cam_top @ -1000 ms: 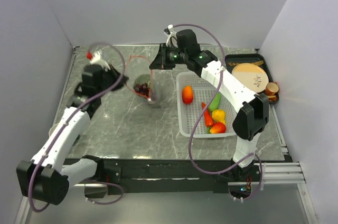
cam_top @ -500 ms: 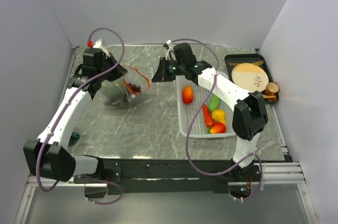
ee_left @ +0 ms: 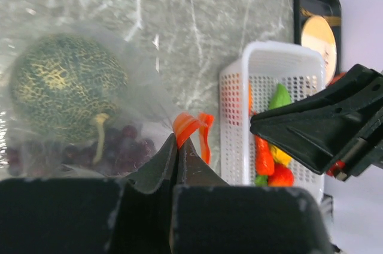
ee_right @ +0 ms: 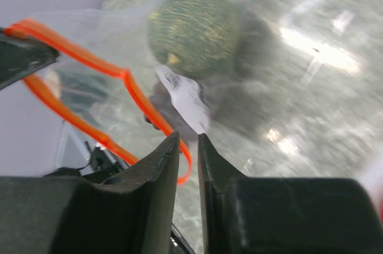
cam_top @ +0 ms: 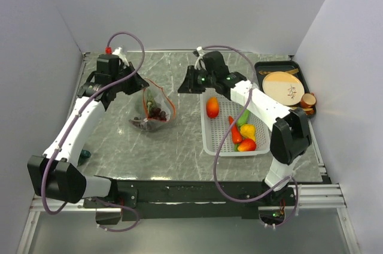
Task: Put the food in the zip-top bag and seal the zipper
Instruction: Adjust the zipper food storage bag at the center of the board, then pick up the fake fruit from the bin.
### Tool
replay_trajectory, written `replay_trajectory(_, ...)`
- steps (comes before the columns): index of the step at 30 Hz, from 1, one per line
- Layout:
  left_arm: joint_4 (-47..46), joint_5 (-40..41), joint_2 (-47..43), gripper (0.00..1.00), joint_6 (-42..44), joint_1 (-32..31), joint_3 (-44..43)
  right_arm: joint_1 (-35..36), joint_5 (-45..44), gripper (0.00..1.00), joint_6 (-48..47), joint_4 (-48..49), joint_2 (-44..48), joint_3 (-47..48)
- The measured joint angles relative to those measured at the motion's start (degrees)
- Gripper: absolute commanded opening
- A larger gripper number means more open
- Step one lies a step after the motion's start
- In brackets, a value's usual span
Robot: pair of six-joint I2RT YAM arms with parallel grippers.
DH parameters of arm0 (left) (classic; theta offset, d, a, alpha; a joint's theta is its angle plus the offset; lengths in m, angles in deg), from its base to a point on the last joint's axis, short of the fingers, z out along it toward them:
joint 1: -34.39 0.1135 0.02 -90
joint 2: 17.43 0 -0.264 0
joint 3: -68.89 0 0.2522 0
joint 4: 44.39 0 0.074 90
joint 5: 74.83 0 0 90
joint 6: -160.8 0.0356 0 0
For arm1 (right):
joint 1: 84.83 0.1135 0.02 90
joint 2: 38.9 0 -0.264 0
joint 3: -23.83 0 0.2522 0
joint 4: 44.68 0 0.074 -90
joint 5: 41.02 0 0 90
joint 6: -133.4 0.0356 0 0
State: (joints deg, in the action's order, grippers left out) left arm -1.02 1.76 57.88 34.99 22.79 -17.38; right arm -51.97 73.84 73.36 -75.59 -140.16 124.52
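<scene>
Basket of white perforated plastic [ee_left: 233, 116] stands right of the clear crinkly zip-top bag [cam_top: 152, 116] on the marbled grey table [cam_top: 179, 140]; left gripper [ee_left: 178, 146] pinches the thin orange-red zipper strip [ee_left: 190, 127]; right gripper [ee_right: 187, 140], nearly closed, holds nothing; netted dark green round fruit [ee_left: 66, 86] and purple grapes [ee_left: 119, 146] lie inside.
</scene>
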Motion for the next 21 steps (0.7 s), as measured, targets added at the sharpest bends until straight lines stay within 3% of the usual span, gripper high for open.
replay_trajectory(7, -3.1, -4.4, 3.3, 0.01, -1.3, -1.3, 0.9, -6.9, -6.3, 0.53, 1.2, 0.4, 10.1, -13.5)
replay_trajectory(12, -5.4, -5.2, 6.5, 0.01, -1.5, -4.0, 1.1, -13.6, -10.4, 0.55, 1.3, -1.3, 14.5, -19.2)
replay_trajectory(13, -5.7, -5.3, 7.0, 0.01, -1.5, -4.7, 1.1, -14.1, -10.9, 0.60, 1.2, -1.5, 14.8, -19.9)
replay_trajectory(21, -7.3, -5.3, 10.4, 0.01, -1.7, -7.9, 1.0, -14.6, -11.5, 0.65, -0.6, -4.0, 14.8, -24.9)
